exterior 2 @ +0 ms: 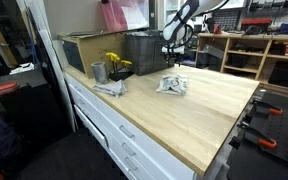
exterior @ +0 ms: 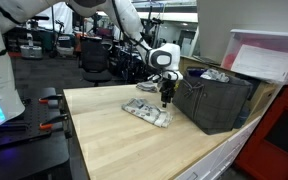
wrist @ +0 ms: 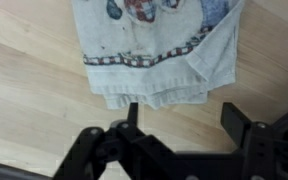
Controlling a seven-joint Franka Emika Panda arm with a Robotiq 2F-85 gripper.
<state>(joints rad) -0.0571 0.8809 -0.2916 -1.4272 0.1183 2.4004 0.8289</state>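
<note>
A folded light cloth with printed pictures and a checked border (wrist: 154,45) lies flat on the wooden tabletop (wrist: 34,90). It shows in both exterior views (exterior: 147,111) (exterior 2: 173,85). My gripper (wrist: 179,115) is open and empty, with both fingers spread just beside the cloth's near edge and bare wood between them. In an exterior view the gripper (exterior: 165,100) hangs just above the cloth's far end, next to the dark basket. It also shows in the exterior view from across the table (exterior 2: 172,62), over the cloth.
A dark mesh basket (exterior: 216,101) holding crumpled cloth stands beside the gripper. A metal cup, yellow-handled tools (exterior 2: 106,69) and a second crumpled cloth (exterior 2: 110,88) sit near the table edge. A white-lidded box (exterior: 267,57) is behind the basket.
</note>
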